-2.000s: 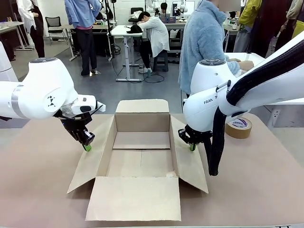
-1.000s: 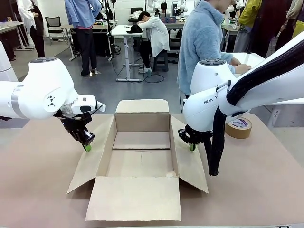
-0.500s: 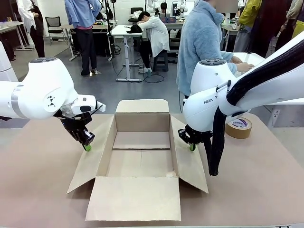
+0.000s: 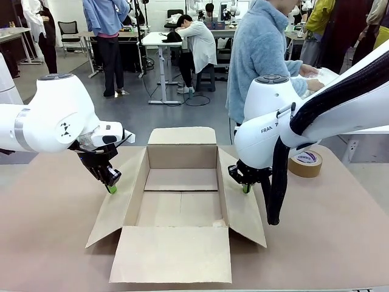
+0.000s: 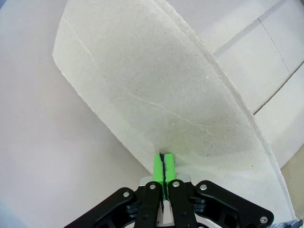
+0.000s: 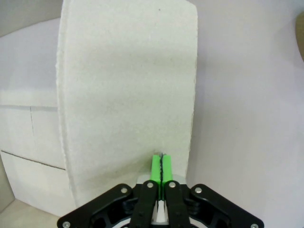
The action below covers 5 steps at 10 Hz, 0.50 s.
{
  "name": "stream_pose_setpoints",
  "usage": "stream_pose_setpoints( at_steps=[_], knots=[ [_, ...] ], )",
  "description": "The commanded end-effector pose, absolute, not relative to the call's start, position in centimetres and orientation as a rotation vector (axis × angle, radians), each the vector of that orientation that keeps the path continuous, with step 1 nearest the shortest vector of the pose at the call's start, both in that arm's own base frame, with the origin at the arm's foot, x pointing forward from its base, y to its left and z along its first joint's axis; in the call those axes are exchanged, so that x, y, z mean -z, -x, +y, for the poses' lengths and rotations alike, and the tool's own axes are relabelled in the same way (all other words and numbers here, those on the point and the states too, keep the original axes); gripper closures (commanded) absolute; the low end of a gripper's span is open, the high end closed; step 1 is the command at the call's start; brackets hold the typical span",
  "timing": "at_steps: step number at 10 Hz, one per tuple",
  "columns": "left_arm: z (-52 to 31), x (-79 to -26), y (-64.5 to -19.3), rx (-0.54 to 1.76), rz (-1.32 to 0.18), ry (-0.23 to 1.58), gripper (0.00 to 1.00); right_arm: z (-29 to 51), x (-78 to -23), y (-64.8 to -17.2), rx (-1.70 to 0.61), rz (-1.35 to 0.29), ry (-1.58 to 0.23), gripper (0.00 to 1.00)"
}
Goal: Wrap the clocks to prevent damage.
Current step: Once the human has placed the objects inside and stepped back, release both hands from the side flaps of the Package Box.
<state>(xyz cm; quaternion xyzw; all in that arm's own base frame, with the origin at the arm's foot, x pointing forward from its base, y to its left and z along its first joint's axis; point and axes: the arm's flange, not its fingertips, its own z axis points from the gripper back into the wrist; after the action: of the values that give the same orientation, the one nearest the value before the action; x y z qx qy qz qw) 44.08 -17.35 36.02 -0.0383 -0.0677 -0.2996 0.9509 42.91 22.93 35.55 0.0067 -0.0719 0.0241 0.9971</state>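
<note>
An open brown carton [image 4: 181, 157] stands in the middle of the table with all its flaps spread outward. My left gripper [image 4: 111, 189] is shut, its green tips resting on the carton's left flap [image 4: 118, 210]. In the left wrist view the shut left gripper [image 5: 163, 160] touches that flap [image 5: 161, 90] near its edge. My right gripper [image 4: 245, 188] is also shut, tips down on the right flap [image 4: 244, 214]. The right wrist view shows the closed right gripper [image 6: 161, 161] against the flap [image 6: 126, 90]. The clocks are out of view. The carton's inside is bare.
A brown tape roll [image 4: 306, 163] lies on the table at the right, beyond my right arm. A person in a light blue top [image 4: 258, 55] stands at the far side, turned to a white table on the right, hands on something whitish. The near flap [image 4: 173, 255] reaches the table's front edge.
Both arms and the carton stay still. Only the person shifts a little, the hands lifting slightly at the white table on the right.
</note>
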Motion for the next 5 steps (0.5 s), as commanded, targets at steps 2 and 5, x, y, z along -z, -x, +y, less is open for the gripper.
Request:
stream_pose_setpoints(
  at_steps=[2, 5],
  knots=[
    [-17.32, -35.94, -43.97, 0.611, -0.128, 0.077, 1.00, 23.02, -35.43, -42.80, -0.036, -0.152, 0.007, 0.99],
    [-17.32, -35.94, -43.97, 0.611, -0.128, 0.077, 1.00, 23.02, -35.43, -42.80, -0.036, -0.152, 0.007, 0.99]
  ],
)
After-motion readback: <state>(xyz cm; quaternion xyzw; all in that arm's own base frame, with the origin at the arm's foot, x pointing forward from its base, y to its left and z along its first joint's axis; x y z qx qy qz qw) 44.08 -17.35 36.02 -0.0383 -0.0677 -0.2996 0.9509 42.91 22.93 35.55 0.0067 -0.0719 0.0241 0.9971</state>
